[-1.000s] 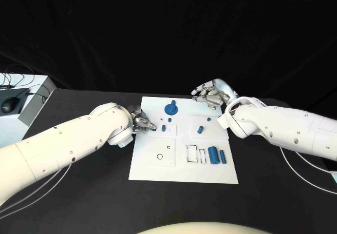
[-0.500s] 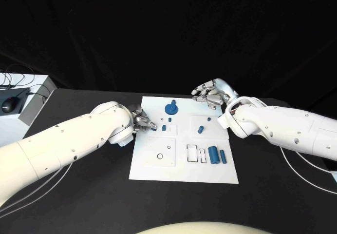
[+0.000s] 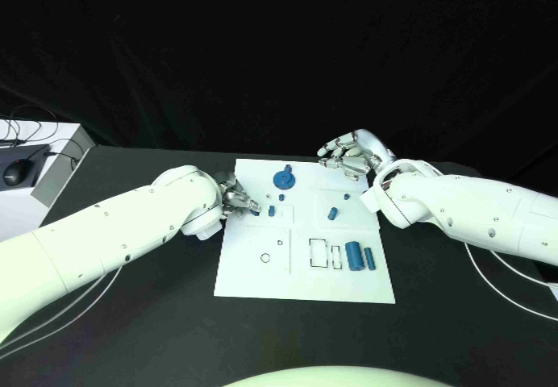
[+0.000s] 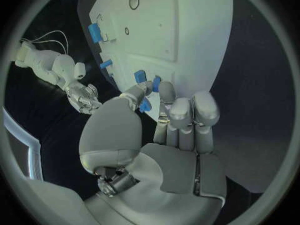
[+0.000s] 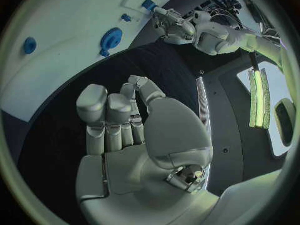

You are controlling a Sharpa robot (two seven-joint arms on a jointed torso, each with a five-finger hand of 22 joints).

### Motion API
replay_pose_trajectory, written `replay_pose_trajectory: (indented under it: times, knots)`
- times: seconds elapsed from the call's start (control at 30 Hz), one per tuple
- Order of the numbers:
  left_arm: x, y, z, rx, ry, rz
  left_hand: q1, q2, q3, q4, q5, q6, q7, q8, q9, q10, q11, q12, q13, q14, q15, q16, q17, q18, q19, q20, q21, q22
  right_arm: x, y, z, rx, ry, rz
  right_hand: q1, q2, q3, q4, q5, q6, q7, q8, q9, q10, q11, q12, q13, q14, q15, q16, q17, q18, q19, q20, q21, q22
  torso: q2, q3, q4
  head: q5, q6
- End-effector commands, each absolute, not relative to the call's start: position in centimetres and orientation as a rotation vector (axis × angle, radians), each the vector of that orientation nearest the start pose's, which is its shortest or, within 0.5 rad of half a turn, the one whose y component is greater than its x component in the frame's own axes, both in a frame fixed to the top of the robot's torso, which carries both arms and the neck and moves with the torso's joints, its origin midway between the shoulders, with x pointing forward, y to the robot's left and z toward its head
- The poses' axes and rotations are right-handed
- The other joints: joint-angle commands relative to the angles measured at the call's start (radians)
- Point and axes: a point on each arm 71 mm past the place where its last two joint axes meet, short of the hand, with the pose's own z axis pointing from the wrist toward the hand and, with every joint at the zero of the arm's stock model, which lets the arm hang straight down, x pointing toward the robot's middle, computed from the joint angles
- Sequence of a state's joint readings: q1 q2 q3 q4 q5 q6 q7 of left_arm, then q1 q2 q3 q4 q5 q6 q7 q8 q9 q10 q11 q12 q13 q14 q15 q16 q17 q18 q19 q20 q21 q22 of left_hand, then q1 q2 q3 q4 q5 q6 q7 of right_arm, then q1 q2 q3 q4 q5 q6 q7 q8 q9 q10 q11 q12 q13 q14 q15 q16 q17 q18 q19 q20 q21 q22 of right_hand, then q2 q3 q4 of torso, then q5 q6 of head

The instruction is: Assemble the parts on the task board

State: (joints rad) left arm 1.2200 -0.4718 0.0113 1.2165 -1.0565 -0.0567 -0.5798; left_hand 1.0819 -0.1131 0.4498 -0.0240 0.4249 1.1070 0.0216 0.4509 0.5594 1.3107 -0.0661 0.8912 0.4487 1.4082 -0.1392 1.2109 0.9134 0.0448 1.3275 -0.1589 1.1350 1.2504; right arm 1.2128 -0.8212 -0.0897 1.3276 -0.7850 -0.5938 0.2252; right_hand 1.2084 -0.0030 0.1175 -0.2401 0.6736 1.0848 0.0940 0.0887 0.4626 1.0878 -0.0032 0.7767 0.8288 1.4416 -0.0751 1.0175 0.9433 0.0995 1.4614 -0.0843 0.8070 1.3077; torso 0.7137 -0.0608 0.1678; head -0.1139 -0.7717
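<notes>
A white task board [image 3: 305, 274] lies in the middle of the black surface [image 3: 139, 322], with the robot's two arms reaching in from either side. The left hand [image 3: 239, 201] sits at the board's left edge, its fingertips [image 4: 164, 91] bunched next to a small blue part [image 3: 271, 212] near that edge; the left wrist view shows the fingers curled together right by the blue piece, but whether they actually hold it cannot be told. The right hand [image 3: 351, 155] hovers off the board's far right corner, above the dark surface, its fingers [image 5: 106, 110] curled inward with nothing in them. On the board, a round blue part with a stem [image 3: 284, 178] stands near the far edge, another small blue part [image 3: 331, 214] lies towards the middle, and two blue cylinders [image 3: 360, 258] lie side by side near the right edge, beside rectangular outlines drawn on the plate. A small ring outline marks the board's near left area. At the far left of the surface stands a pale box [image 3: 52, 169] with cables.
</notes>
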Motion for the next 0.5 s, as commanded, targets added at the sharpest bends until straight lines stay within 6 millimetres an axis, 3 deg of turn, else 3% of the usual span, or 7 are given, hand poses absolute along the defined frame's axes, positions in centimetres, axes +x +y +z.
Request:
replay_pose_trajectory:
  times: [0.03,0.13,0.23,0.3,0.5]
  knots:
    - [52.89,11.25,-22.15,-0.304,2.228,-0.431,0.037,0.049,0.033,-0.039,0.000,0.097,-0.083,0.007,0.275,0.057,-0.046,-0.007,0.003,0.002,-0.002,0.007,0.004,-0.010,0.008,-0.001,0.006,0.003,51.80,-25.97,-18.80,0.429,1.418,0.883,0.001,-0.003,0.006,-0.002,0.004,0.002,0.005,-0.004,0.001,-0.006,0.000,-0.002,-0.001,0.001,0.001,0.000,0.001,0.004,0.061,-0.005,0.001,0.104,0.000,-0.0002,0.0007,0.000,-0.001]
    - [52.92,11.18,-22.13,-0.303,2.227,-0.433,0.033,0.048,0.038,-0.043,0.010,0.103,-0.084,0.008,0.282,0.062,-0.046,-0.010,0.007,0.004,-0.001,0.012,0.010,-0.012,0.009,0.000,0.009,0.005,51.80,-25.98,-18.80,0.429,1.418,0.883,0.000,-0.003,0.009,-0.006,0.006,0.003,0.005,-0.004,0.002,-0.006,-0.001,-0.001,-0.001,0.001,0.000,0.001,0.002,0.004,0.061,-0.005,0.006,0.105,-0.001,-0.0006,0.0007,-0.001,-0.001]
    - [52.93,11.10,-22.12,-0.301,2.227,-0.434,0.018,0.037,0.052,-0.053,0.066,0.115,-0.086,0.006,0.286,0.072,-0.046,-0.012,0.009,0.007,0.002,0.023,0.023,-0.014,0.011,0.002,0.015,0.010,51.80,-25.97,-18.81,0.429,1.419,0.883,0.002,-0.001,0.012,-0.008,0.013,0.003,0.006,-0.004,0.002,-0.007,0.000,-0.002,-0.002,0.001,0.000,0.002,0.003,0.004,0.061,-0.005,0.005,0.105,0.000,-0.0010,0.0008,0.000,-0.001]
    - [52.94,11.03,-22.12,-0.299,2.226,-0.436,-0.004,0.038,0.069,-0.072,0.066,0.123,-0.086,-0.007,0.297,0.080,-0.046,-0.024,0.016,0.004,0.002,0.028,0.026,-0.015,0.008,0.002,0.019,0.013,51.80,-25.97,-18.81,0.429,1.419,0.883,0.002,-0.001,0.012,-0.008,0.013,0.003,0.006,-0.004,0.002,-0.007,0.000,-0.002,-0.002,0.001,0.000,0.002,0.003,0.004,0.061,-0.005,0.005,0.105,-0.001,-0.0008,0.0006,0.000,-0.002]
    - [52.95,10.88,-22.10,-0.293,2.225,-0.439,-0.008,0.046,0.065,-0.073,0.067,0.130,-0.087,-0.013,0.305,0.084,-0.045,-0.026,0.023,0.007,0.004,0.032,0.031,-0.016,0.010,0.004,0.023,0.015,51.80,-25.98,-18.80,0.428,1.419,0.884,0.001,-0.002,0.014,-0.009,0.015,0.003,0.005,-0.004,0.003,-0.006,-0.001,-0.002,-0.002,0.001,0.000,0.002,0.002,0.004,0.061,-0.005,0.006,0.105,0.000,-0.0008,0.0007,-0.001,-0.003]
